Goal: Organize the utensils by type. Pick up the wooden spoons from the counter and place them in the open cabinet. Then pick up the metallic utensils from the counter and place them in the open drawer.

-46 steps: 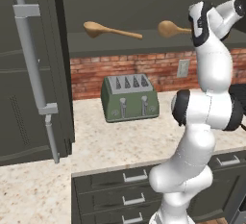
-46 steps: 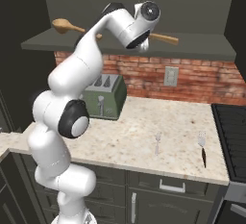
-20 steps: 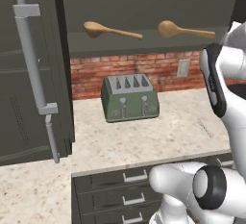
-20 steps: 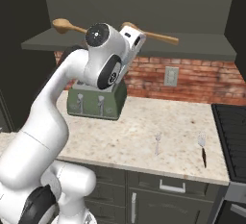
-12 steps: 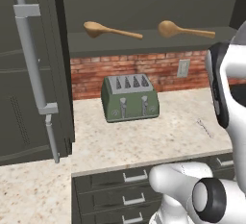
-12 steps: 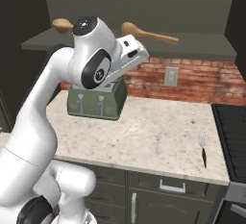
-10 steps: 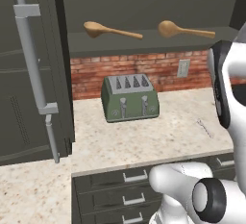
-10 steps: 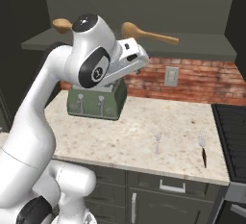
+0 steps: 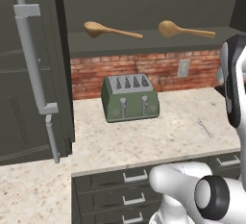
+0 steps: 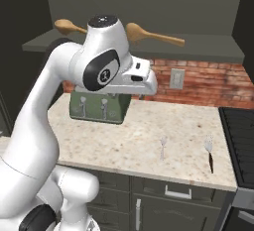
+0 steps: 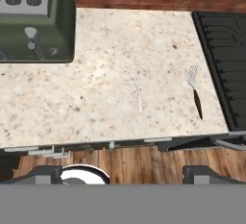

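Both wooden spoons (image 9: 113, 30) (image 9: 185, 30) lie on the shelf of the open cabinet (image 9: 144, 47), also seen as spoons (image 10: 69, 26) (image 10: 154, 35) from the right. On the beige counter (image 11: 96, 98) lie two metallic utensils: a small silver fork (image 11: 138, 93) (image 10: 162, 147) and a fork with a dark reddish handle (image 11: 194, 91) (image 10: 209, 153). My gripper (image 11: 127, 172) hangs open and empty well above the counter's front edge, looking down on both forks. A dark grey drawer front (image 10: 177, 191) sits below them; I cannot tell if it is open.
A green toaster (image 9: 129, 98) (image 11: 33, 21) stands at the back of the counter. The black stovetop (image 11: 226, 50) borders the counter on the right. The cabinet door with its long bar handle (image 9: 33, 69) stands shut at the left. Brick wall behind.
My arm has swung down and away from the shelf, and the hand now tilts toward the counter. The spoons and forks have not moved.
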Available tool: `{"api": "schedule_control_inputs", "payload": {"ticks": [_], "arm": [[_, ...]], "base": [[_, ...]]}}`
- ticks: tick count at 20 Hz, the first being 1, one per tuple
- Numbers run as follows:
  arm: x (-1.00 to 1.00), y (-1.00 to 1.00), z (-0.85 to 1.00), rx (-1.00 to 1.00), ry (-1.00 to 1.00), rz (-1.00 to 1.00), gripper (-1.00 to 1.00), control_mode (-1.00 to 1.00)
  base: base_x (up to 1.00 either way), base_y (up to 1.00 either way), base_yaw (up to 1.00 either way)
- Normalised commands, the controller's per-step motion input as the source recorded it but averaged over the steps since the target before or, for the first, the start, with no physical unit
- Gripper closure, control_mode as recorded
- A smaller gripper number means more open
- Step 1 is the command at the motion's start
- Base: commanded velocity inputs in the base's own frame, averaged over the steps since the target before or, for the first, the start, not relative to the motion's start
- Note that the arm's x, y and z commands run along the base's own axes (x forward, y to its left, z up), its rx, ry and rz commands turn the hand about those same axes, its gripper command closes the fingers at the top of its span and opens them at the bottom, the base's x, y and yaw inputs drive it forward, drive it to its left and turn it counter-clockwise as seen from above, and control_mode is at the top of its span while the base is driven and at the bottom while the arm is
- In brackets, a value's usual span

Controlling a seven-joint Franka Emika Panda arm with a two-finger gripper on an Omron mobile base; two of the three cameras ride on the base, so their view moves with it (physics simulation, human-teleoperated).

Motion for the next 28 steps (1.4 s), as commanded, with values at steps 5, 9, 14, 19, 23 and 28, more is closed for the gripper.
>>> {"api": "schedule_control_inputs", "payload": {"ticks": [5,9,14,19,23,28], "arm": [[-0.09,-0.05,-0.75,-0.02,-0.04,-0.15,-1.00,-1.00],[0.01,-0.16,-0.72,-0.02,0.00,-0.10,-1.00,-1.00],[0.18,-0.26,-0.66,0.04,0.00,-0.04,-1.00,-1.00],[0.53,-0.18,-0.59,0.14,0.04,0.01,-1.00,-1.00],[0.63,0.00,-0.47,0.11,0.01,0.14,-1.00,-1.00],[0.69,0.00,-0.46,0.00,0.02,0.13,-1.00,-1.00]], "base": [[0.00,0.00,0.00],[0.00,0.00,0.00],[0.00,0.00,0.00],[0.00,0.00,0.00],[0.00,0.00,0.00],[0.00,0.00,0.00]]}}
